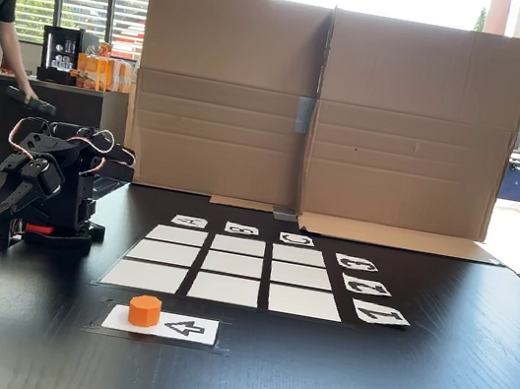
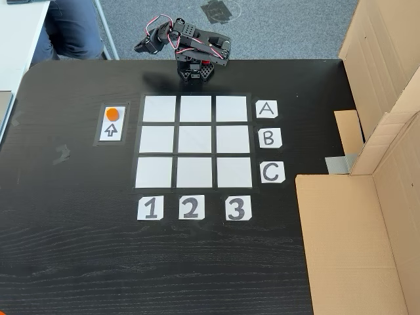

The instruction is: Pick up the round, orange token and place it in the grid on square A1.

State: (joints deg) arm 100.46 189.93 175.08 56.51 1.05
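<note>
Both fixed views show the round, orange token (image 2: 113, 113) sitting on the arrow card (image 2: 111, 130), just beside the grid (image 2: 194, 142) and near square A1 (image 2: 159, 109). The gripper (image 1: 2, 198) hangs folded by the arm's base, well apart from the token, and it is shut. It should probably open, come straight down over the token, and pinch it in the middle.

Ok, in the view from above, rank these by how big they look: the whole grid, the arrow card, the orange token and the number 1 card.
Largest to smallest:
1. Grid
2. Arrow card
3. Number 1 card, a little smaller than the arrow card
4. Orange token
</note>
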